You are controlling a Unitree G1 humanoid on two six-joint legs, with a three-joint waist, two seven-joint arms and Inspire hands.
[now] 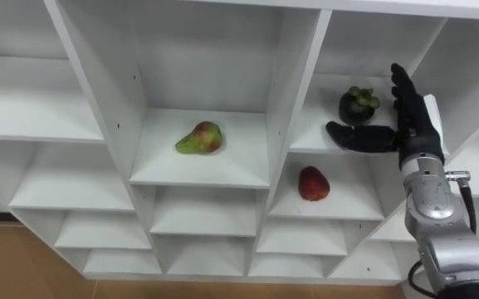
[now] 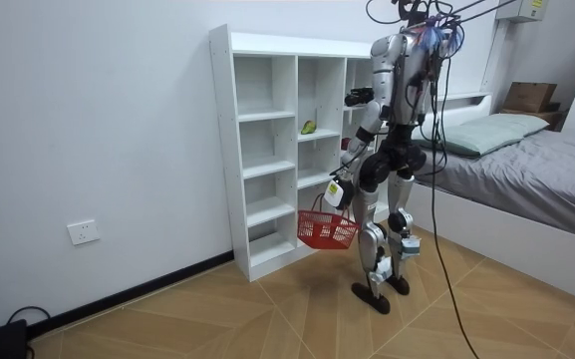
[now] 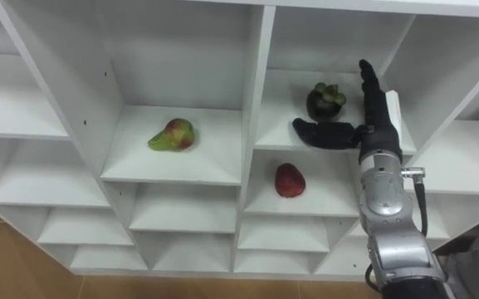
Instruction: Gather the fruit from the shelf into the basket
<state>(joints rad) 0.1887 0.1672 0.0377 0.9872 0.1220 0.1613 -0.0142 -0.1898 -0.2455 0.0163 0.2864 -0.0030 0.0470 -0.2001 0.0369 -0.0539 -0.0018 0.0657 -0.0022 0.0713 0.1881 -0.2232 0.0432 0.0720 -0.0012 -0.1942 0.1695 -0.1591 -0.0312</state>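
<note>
In the left eye view, three fruits lie in the tall white wooden closet with open shelves [image 1: 98, 100], so the picking looks like it has hardly begun. A green-and-red pear [image 1: 199, 139] sits in the middle box. A dark purple round fruit with a green top [image 1: 358, 104] sits in the box to its right, and a small red fruit [image 1: 312, 183] lies one shelf lower. The black right hand [image 1: 413, 124] is up at the dark fruit, wide open, with its fingers pointing straight up and its thumb stuck out sideways just below the fruit. It holds nothing, and I cannot tell if it touches the fruit. In the room view, the robot stands right at the closet. Its left hand [image 2: 339, 185] hangs low and holds a red plastic basket [image 2: 325, 229] by the handle. I cannot see what is in the basket. The right eye view shows the same open hand beside the dark fruit, so all three fruits seem left to collect.
</note>
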